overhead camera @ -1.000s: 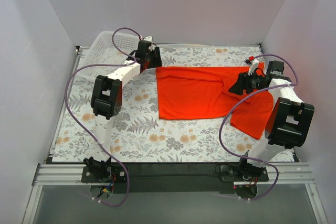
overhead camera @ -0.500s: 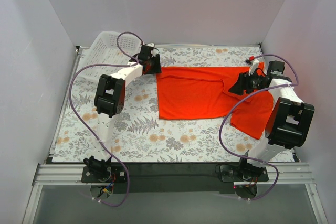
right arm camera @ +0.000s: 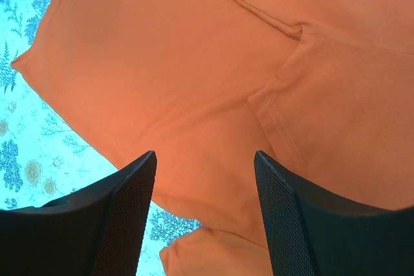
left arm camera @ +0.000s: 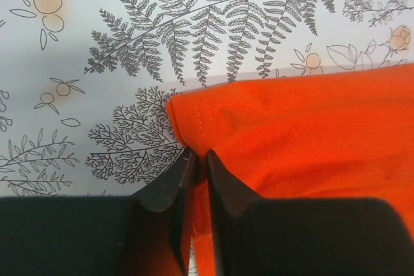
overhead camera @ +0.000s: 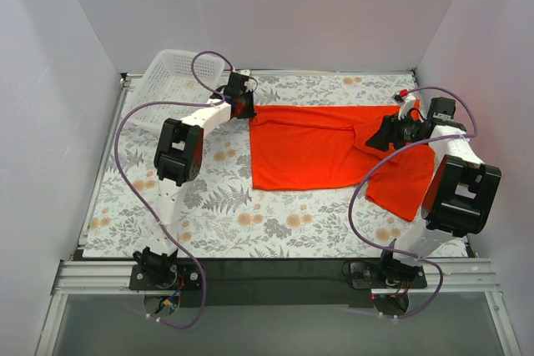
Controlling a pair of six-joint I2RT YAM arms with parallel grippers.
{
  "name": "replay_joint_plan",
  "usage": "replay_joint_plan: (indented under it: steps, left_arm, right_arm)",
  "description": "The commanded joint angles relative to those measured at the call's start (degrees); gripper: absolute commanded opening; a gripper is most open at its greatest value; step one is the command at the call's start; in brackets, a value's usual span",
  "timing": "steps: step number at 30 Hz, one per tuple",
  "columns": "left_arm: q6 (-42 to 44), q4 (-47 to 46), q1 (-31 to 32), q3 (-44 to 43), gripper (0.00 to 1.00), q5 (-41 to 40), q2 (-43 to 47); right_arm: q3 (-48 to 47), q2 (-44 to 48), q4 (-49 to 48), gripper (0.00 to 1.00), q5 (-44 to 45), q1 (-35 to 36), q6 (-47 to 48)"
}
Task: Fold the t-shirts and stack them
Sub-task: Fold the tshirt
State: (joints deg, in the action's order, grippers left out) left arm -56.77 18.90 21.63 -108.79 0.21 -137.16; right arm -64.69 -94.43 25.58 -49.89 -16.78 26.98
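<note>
The near-left part of the table (overhead camera: 209,214) is bare from the arms' bases up to the shirt (overhead camera: 309,152), giving wide room there, and a thin bare strip runs behind the shirt along the far edge. The basket (overhead camera: 167,77) fills the far left corner just beside the left gripper (overhead camera: 244,106), whose cable (overhead camera: 125,143) loops over that side, and walls (overhead camera: 67,81) close the left, far and right sides. The shirt reaches under the right arm (overhead camera: 457,193), so the right gripper (overhead camera: 388,132), jaws spread wide over fabric, has little bare table near it.
</note>
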Motion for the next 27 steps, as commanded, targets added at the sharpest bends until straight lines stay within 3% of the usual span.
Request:
replay_joint_plan:
  steps: [1,5,19,25,27]
  left_arm:
    - [1.7,1.7,0.3,-1.1,0.11,-3.5,1.4]
    - [2.7,1.6,-0.2,-1.0,0.0,-6.4,2.4]
    - [8.3,0.3,-3.8,3.1,0.0,-13.0,6.8]
    - [8.4,0.4,-5.0,1.0,0.0,-12.5,6.7]
    - [7.8,0.7,-5.0,0.2,0.07,-8.3,7.1]
  right_arm:
    - [0.4,2.2,-0.4,0.58,-1.9,-0.4,-0.2]
    - [0.4,2.4,-0.4,0.58,-2.1,-0.5,-0.2]
    - [0.3,3.0,-0.4,0.58,-1.7,-0.9,-0.3]
    - [-0.2,3.8,-0.3,0.58,0.8,-0.9,1.2]
    - [-0.7,4.9,-0.1,0.58,2.3,-1.0,2.5]
